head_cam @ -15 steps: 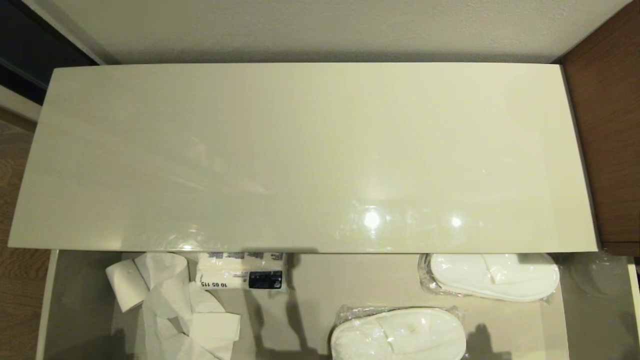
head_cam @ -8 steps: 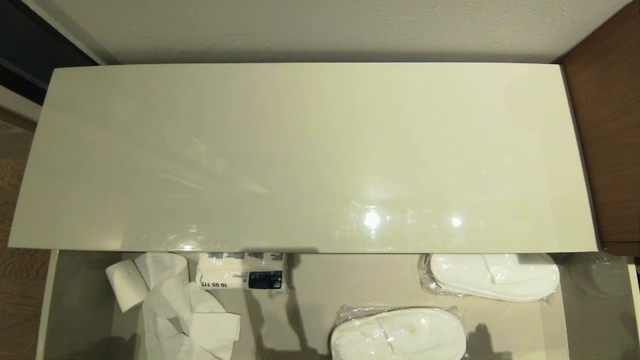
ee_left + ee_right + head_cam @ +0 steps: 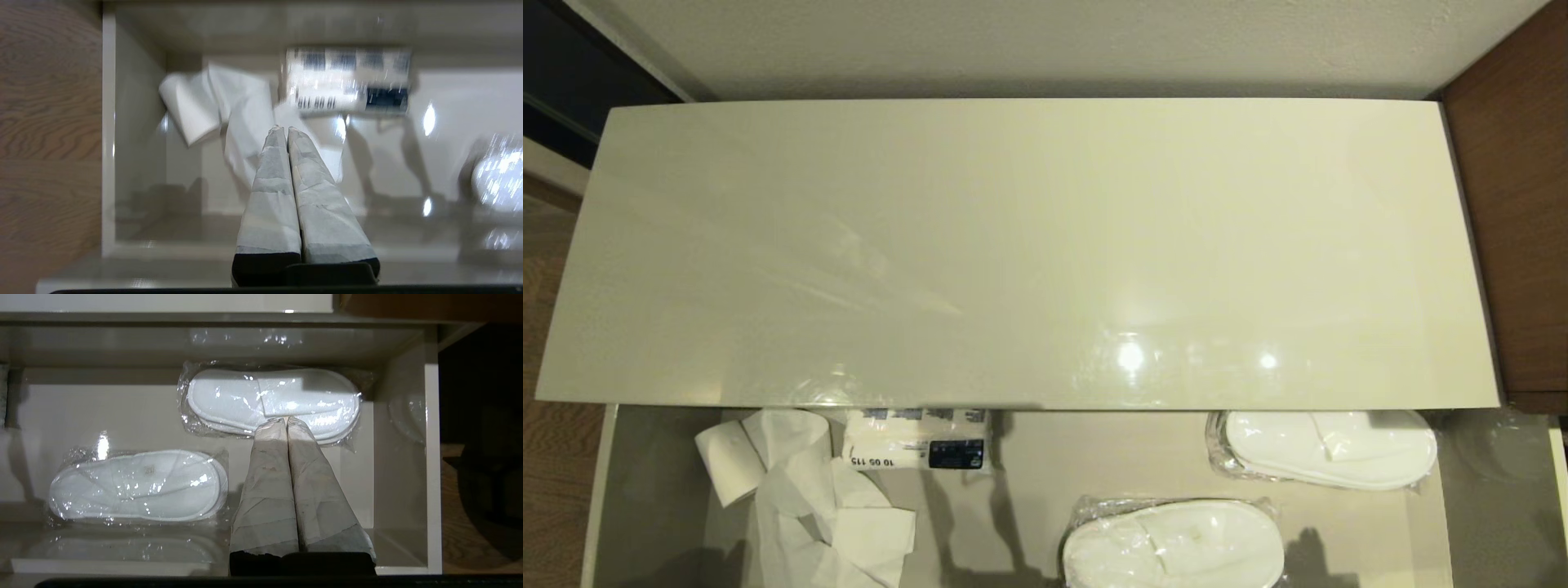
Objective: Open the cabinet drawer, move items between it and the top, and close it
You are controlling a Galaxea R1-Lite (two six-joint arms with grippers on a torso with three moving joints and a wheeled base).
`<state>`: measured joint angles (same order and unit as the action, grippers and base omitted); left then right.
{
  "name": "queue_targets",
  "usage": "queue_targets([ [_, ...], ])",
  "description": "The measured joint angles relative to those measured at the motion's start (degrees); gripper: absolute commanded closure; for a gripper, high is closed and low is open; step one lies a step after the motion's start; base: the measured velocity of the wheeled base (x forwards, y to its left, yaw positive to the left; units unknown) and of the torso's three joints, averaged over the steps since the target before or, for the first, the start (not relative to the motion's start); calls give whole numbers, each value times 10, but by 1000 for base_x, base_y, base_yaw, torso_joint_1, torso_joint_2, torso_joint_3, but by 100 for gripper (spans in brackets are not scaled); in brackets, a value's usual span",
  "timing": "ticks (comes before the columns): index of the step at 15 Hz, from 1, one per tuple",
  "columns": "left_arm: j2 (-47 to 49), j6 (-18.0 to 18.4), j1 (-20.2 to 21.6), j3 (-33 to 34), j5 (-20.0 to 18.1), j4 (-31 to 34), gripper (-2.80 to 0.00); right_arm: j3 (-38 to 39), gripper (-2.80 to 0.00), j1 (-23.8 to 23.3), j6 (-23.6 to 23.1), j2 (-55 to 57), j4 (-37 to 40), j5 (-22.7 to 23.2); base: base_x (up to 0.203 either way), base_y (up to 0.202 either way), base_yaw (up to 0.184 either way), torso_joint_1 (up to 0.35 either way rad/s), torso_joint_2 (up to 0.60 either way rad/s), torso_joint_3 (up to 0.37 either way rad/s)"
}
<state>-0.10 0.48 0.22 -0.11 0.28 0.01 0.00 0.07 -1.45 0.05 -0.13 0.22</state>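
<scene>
Almost nothing has changed over the last second: the head view has shifted only a hair, and nothing has been moved. The drawer (image 3: 1029,490) stands pulled out under the front edge of the bare counter (image 3: 1029,245). Inside lie the paper roll (image 3: 731,465) at its left end and two wrapped slipper pairs (image 3: 1331,449) (image 3: 1172,543) toward its right. The left gripper (image 3: 282,130) and right gripper (image 3: 286,421) hover above them, fingers pressed together, empty. Transfer looks not yet begun.

Two tools (image 3: 282,130) (image 3: 286,420), each with long tapered fingers wrapped in grey tape, black bases.
</scene>
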Motion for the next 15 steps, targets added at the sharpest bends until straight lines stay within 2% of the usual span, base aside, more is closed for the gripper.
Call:
queue_targets([
  [5,0,7,0,0,1,8,0,0,0,-1,0,0,0,1,-182,0,0,2,0,3],
  [15,0,10,0,1,1,7,0,0,0,-1,-1,0,0,2,0,0,0,0,0,0],
])
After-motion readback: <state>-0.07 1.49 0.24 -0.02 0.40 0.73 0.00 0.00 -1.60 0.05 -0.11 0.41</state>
